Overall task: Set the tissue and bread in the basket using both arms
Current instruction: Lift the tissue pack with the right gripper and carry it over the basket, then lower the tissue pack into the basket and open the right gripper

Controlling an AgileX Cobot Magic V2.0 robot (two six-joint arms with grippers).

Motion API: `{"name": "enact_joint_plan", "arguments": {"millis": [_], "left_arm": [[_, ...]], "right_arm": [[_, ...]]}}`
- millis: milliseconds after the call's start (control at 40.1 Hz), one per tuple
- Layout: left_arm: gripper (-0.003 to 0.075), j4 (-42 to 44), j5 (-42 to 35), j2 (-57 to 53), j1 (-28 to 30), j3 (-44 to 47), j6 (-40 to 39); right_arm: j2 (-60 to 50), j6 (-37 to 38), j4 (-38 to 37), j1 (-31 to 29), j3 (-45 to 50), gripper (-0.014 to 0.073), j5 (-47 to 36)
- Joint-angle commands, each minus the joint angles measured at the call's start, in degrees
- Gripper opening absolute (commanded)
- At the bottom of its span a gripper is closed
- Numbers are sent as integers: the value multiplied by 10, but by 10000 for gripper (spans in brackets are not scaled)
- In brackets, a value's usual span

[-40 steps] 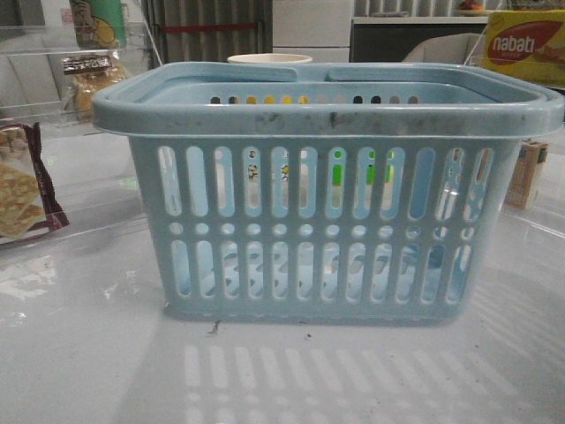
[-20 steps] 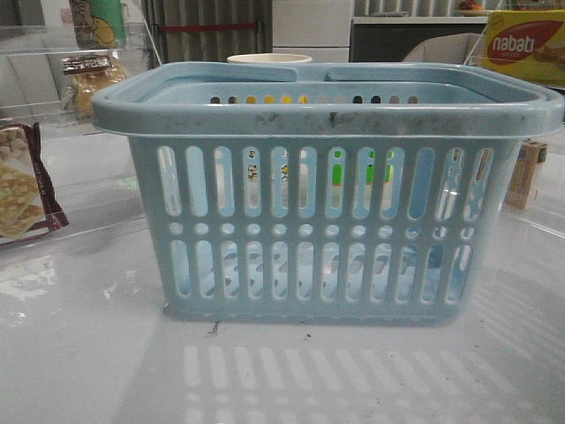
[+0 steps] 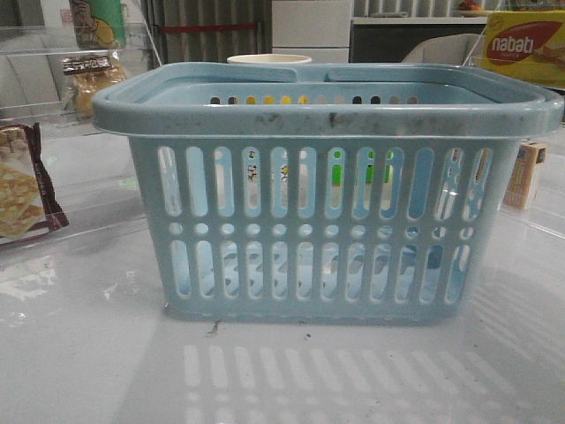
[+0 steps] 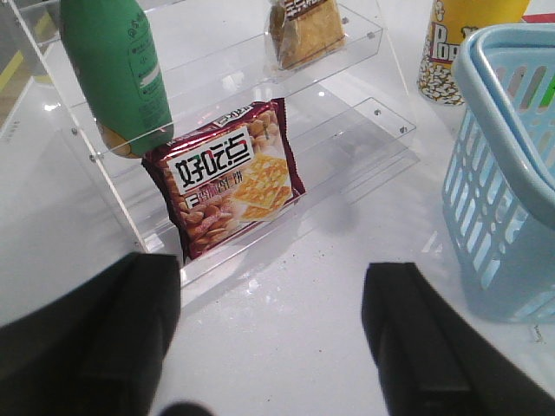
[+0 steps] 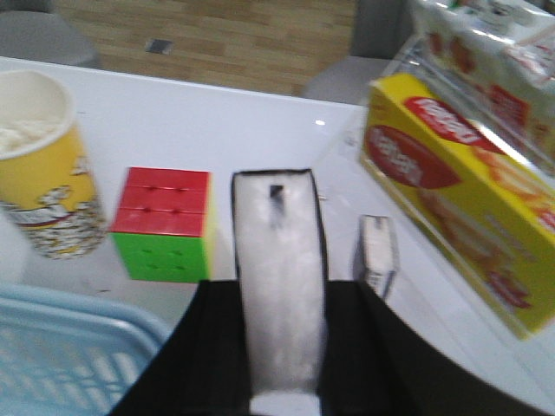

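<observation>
The pale blue basket (image 3: 327, 194) stands mid-table; it also shows in the left wrist view (image 4: 507, 165) and the right wrist view (image 5: 61, 355). The bread (image 3: 88, 81), a clear bag of golden buns, stands on an acrylic shelf at the far left, also visible in the left wrist view (image 4: 305, 33). My left gripper (image 4: 273, 277) is open and empty above bare table, short of the shelf. My right gripper (image 5: 279, 290) is shut on the tissue (image 5: 276, 225), a black-edged pack with a pale face, held beside the basket's rim. Neither gripper shows in the front view.
A maroon-edged cracker packet (image 4: 227, 186) and a green can stand on the acrylic shelf (image 4: 364, 143). A yellow popcorn cup (image 5: 43, 173), a colour cube (image 5: 165, 224), a small box (image 5: 377, 256) and a yellow Nabati box (image 5: 460, 199) stand behind the basket.
The basket and shelf items have not moved. Only the reflections seen through the basket's right-hand slots shift slightly.
</observation>
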Motion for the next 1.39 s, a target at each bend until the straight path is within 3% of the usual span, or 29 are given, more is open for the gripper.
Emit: {"name": "enact_joint_plan", "arguments": {"millis": [0, 199, 374, 672, 797, 1021, 1370], "left_arm": [[506, -7, -45, 6, -4, -17, 1], [506, -7, -45, 6, -4, -17, 1], [506, -7, -45, 6, -4, -17, 1], [506, -7, -45, 6, -4, -17, 1], [506, -7, -45, 6, -4, -17, 1], [506, -7, -45, 6, -4, -17, 1], [506, -7, -45, 6, -4, -17, 1]], "right_arm": [[-26, 1, 5, 44, -21, 215, -22], [-17, 1, 23, 137, -19, 215, 31], [7, 1, 65, 184, -19, 225, 48], [70, 1, 87, 192, -19, 488, 67], [64, 1, 85, 192, -19, 500, 69], [4, -42, 84, 195, -7, 500, 91], [-190, -87, 65, 196, 133, 500, 71]]}}
